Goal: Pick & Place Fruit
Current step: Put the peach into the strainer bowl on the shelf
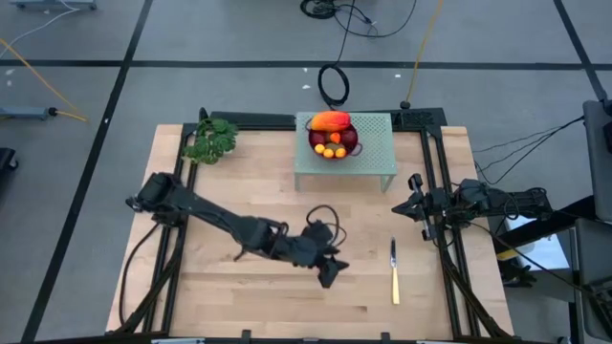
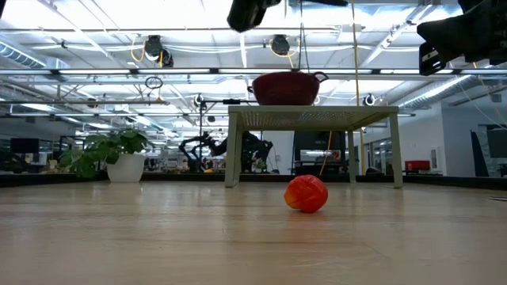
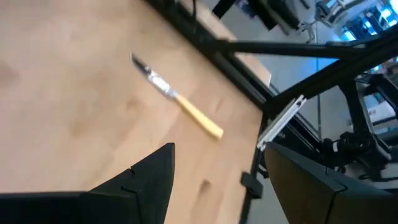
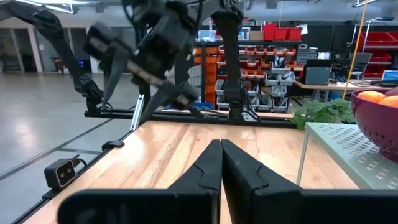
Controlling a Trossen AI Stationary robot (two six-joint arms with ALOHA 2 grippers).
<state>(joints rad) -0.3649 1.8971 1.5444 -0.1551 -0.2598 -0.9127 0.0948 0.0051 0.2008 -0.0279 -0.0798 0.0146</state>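
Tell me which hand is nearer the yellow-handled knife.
Right. In the high view the left hand hangs open farther from the knife, toward the table's middle. The right hand waits shut at the table's right edge, just beyond the blade end.

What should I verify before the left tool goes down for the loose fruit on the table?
1. Left tool open and empty: ok.
2. Red-orange fruit lying free on the table: ok.
3. Fruit directly under the left tool: cannot tell; the high view does not show it.
4. Knife apart from the left tool: ok.
5. Right tool shut, waiting at the table's right edge: ok.
6. Bowl upright on its stand: ok.
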